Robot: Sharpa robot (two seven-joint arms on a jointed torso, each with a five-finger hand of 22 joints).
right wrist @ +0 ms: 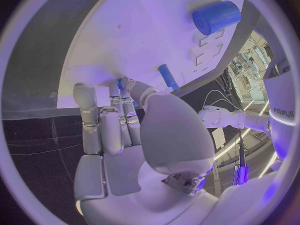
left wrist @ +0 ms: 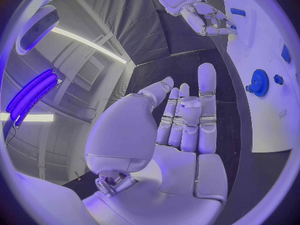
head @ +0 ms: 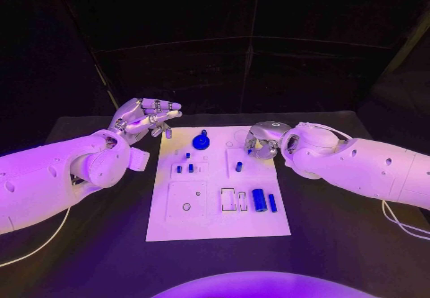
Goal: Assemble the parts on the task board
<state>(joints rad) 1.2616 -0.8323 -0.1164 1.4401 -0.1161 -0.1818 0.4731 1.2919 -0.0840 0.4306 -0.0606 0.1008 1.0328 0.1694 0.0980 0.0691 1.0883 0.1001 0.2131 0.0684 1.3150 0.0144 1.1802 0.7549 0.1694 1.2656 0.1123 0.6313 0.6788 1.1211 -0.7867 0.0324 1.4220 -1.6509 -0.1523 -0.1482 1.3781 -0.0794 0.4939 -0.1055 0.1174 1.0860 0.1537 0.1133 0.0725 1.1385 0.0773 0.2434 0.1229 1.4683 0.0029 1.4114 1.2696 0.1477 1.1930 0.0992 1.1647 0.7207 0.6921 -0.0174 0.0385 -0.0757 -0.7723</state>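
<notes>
The white task board [head: 219, 223] lies in the middle of the table. A blue gear [head: 201, 142] [left wrist: 259, 81] stands at its far edge, with small blue pegs [head: 184, 167] just nearer. A blue peg [head: 238, 166] [right wrist: 167, 76] sits right of centre, and a thick blue cylinder [head: 259, 200] [right wrist: 215, 16] lies near the right edge beside a thin blue bar [head: 272, 203]. My left hand [head: 143, 118] [left wrist: 181, 120] hovers off the board's far left corner, fingers close together, holding nothing. My right hand [head: 263, 139] [right wrist: 125, 120] is over the far right corner, fingers curled, still open around a small blue part [right wrist: 120, 83].
Rectangular cut-outs [head: 227, 199] and a square recess with a small hole [head: 186, 206] mark the board's near half. Black table [head: 340, 242] surrounds the board. A white cable [head: 399, 223] trails under the right arm.
</notes>
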